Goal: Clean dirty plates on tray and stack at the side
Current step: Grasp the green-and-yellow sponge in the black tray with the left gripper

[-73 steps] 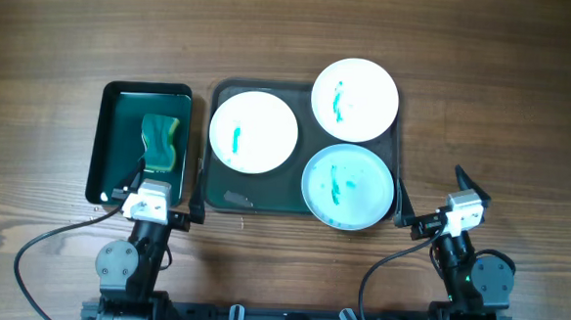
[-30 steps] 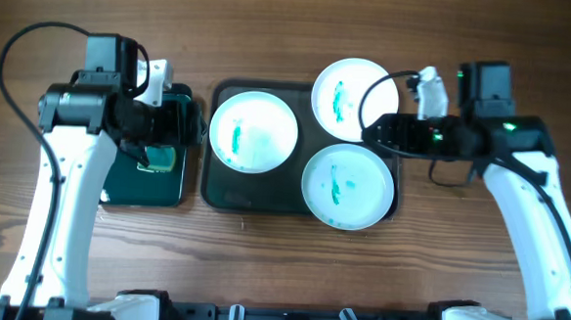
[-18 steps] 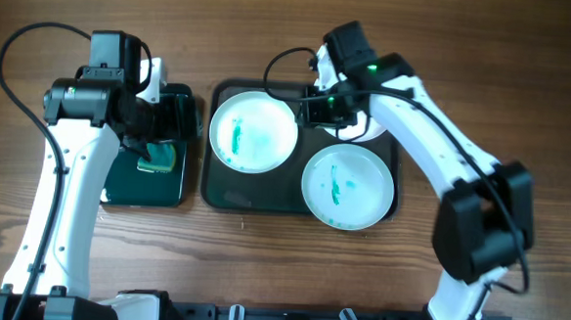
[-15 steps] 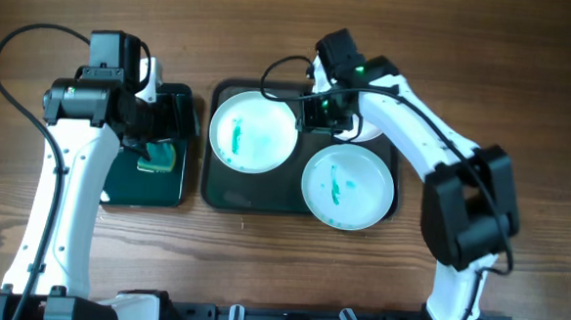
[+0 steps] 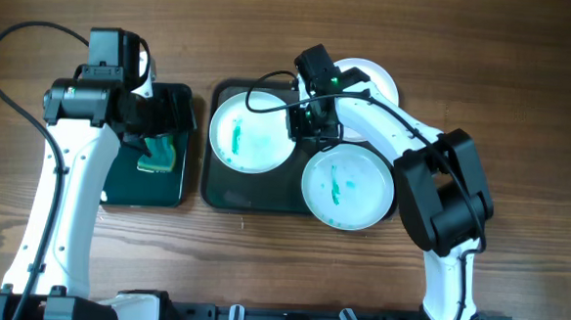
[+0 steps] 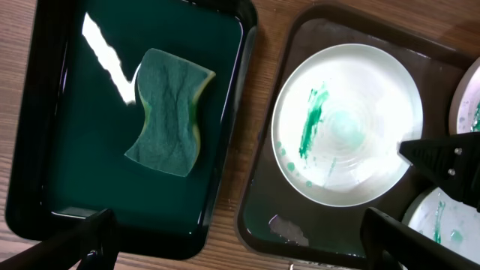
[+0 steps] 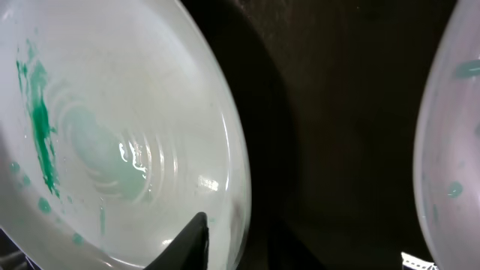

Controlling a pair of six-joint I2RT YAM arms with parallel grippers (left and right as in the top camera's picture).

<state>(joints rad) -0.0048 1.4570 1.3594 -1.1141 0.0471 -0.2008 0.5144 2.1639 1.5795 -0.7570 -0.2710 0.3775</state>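
Note:
Three white plates with teal smears lie on the dark tray (image 5: 225,191). The left plate (image 5: 253,131) also fills the right wrist view (image 7: 97,127) and sits mid-frame in the left wrist view (image 6: 345,124). My right gripper (image 5: 302,122) is at this plate's right rim, still closing on it (image 7: 240,225): one finger (image 7: 191,240) rests on the plate's inner face, the other is lost against the dark tray. The far plate (image 5: 378,82) is partly under the right arm. The pale blue plate (image 5: 348,188) lies near. My left gripper (image 5: 165,119) hangs open (image 6: 236,232) and empty.
A smaller dark tray (image 5: 118,186) at the left holds a green sponge (image 5: 159,153), also seen in the left wrist view (image 6: 169,112). Bare wooden table surrounds both trays. The right arm's cable loops over the left plate's upper edge.
My right arm swung left from beside the pale blue plate to the left plate's right rim, and its jaws narrowed onto that rim. The left arm has moved a short way.

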